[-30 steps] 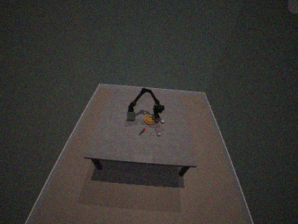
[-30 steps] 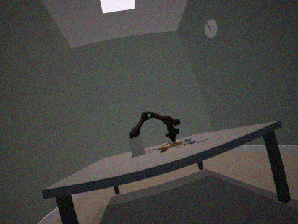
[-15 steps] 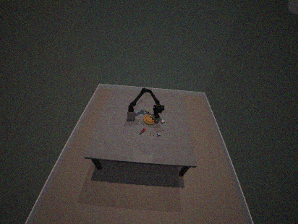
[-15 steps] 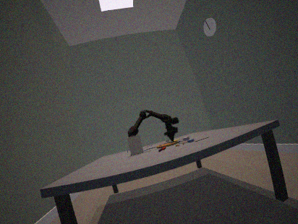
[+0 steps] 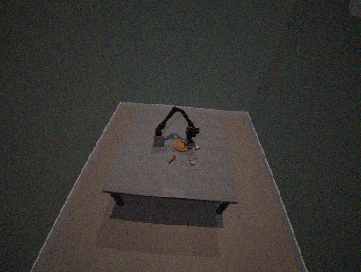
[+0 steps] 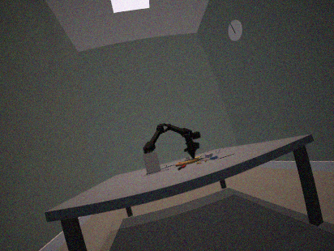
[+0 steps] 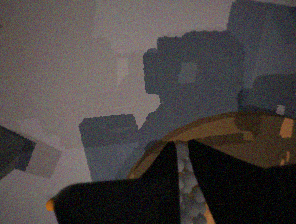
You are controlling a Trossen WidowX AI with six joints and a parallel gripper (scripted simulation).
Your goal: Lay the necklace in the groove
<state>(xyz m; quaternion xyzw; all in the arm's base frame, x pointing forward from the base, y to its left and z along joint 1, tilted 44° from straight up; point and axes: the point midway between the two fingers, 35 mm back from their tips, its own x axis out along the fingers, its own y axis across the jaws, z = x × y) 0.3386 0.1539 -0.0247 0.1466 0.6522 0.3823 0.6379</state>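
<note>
The round bead board (image 5: pixel 180 146) (image 6: pixel 187 163) (image 7: pixel 220 121) is orange-brown and lies flat on the table. My gripper (image 5: pixel 189 142) (image 6: pixel 194 157) (image 7: pixel 181 147) points down over the board's right part in the top view, its fingertips low at the board. It is shut on the pearl bead necklace. Grey-white beads of the necklace (image 7: pixel 187 181) show in the narrow gap between the two black fingers in the wrist view. The rest of the necklace is hidden behind the fingers, and it is too small to make out in the top and exterior views. Much of the groove is hidden too.
A red-and-dark tool (image 5: pixel 173 159) lies in front of the board. A small pale block (image 5: pixel 197 147) lies just right of it, and a bluish piece (image 5: pixel 192 162) lies at the front right near tiny bits. An orange bead (image 7: pixel 50 204) shows beside the left finger.
</note>
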